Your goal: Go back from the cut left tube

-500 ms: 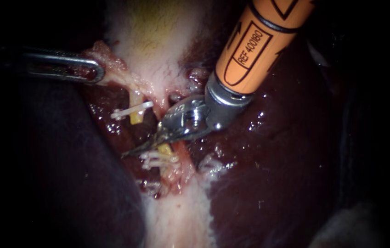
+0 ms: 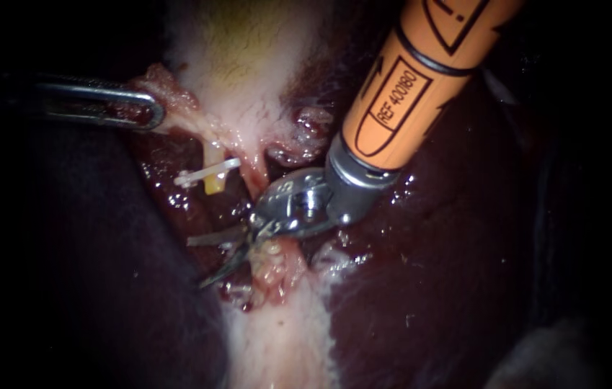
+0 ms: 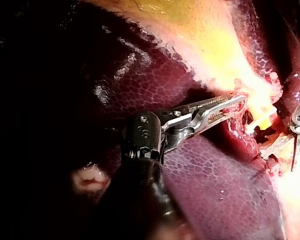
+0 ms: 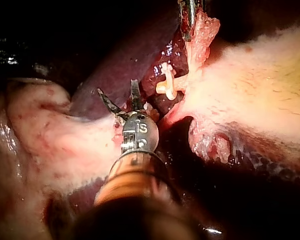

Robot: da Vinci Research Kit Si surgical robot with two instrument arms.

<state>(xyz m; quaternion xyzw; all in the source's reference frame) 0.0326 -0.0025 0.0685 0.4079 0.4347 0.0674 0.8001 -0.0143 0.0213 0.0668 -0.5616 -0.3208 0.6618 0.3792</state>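
Observation:
The left tube is cut in two. Its upper stump shows a yellow end under a white clip; the lower stump lies beside my right instrument's wrist. My right instrument, on an orange shaft from the upper right, holds its two thin blades open just left of the lower stump, with nothing between them. The right wrist view shows the same open blades, with the clip to the right of them. My left instrument comes in from the left, jaws shut on pale gallbladder tissue, as the left wrist view confirms.
Dark red liver surrounds the site on both sides. The pale gallbladder runs upward, and a pale band of tissue runs downward. Ragged pink tissue hangs close to the right instrument's wrist.
The right instrument's blades, together half a second ago, now stand apart and have dropped over the lower stump's clips. Its shaft has shifted slightly down and right. The left instrument has not moved.

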